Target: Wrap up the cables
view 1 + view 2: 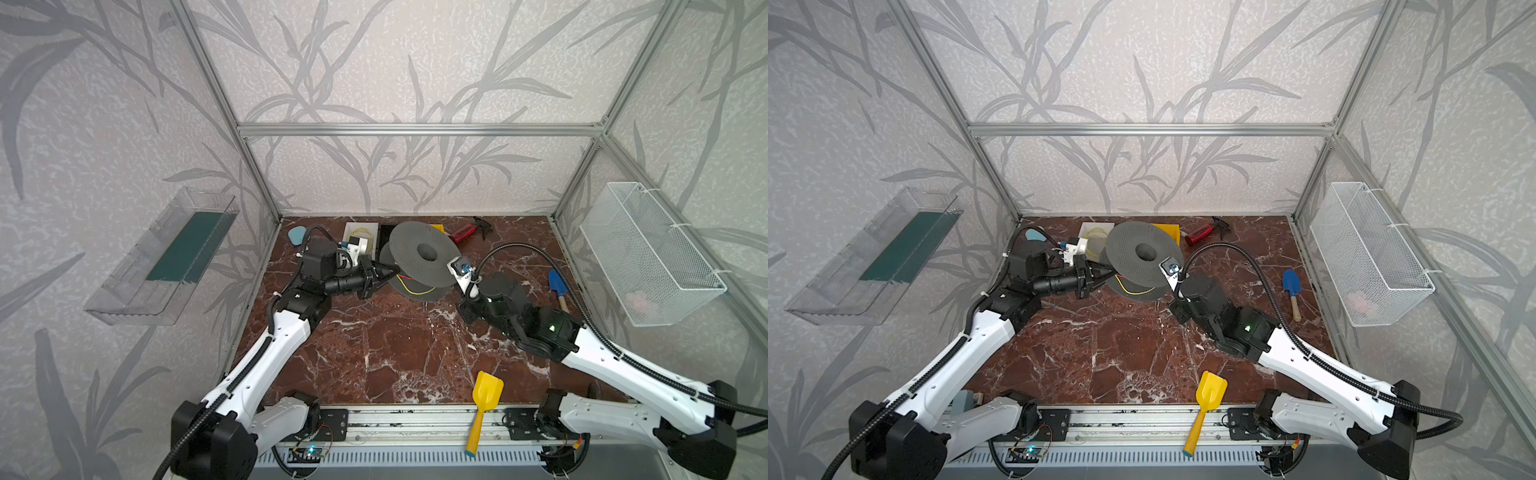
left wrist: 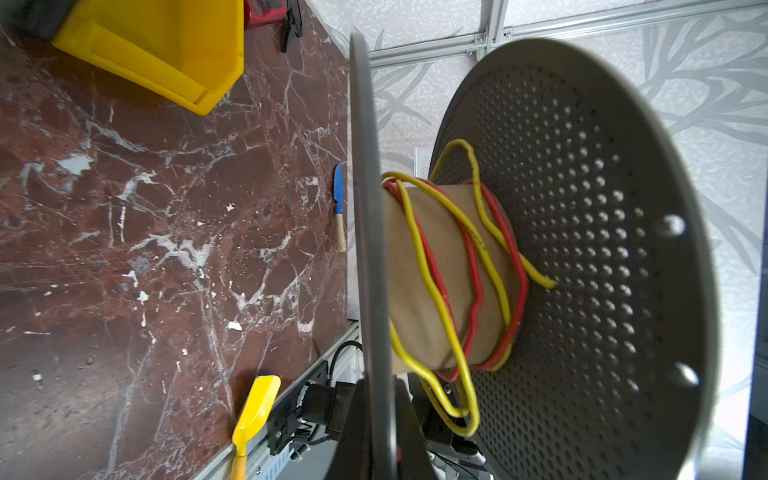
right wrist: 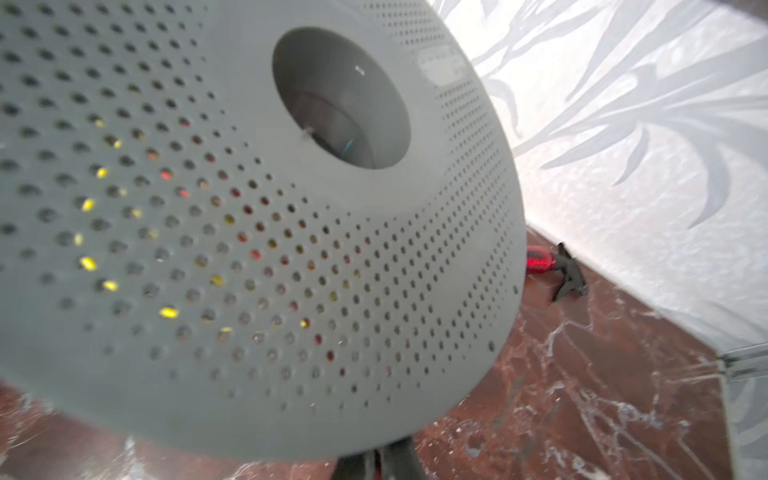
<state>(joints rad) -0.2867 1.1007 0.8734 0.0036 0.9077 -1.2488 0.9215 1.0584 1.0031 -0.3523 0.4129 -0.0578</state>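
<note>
Yellow toy shovel lies nearest in both top views, one only, its handle across the front rail. Farther back above the table a single grey perforated spool is held up tilted. The left claw, closed, points sideways and pinches the rim of the lower flange; between the two flanges the cables show as a red and a yellow strand.

From the left wrist, the cables circle the brown core in loose, crossing turns, running crosswise to the spool's axis. One yellow end juts toward the perforated flange, and two yellow loops sag off the core.

From the right wrist, red and yellow glint through the flange holes. The right claw sits closed at the rim; what it pinches cannot be told.
</note>
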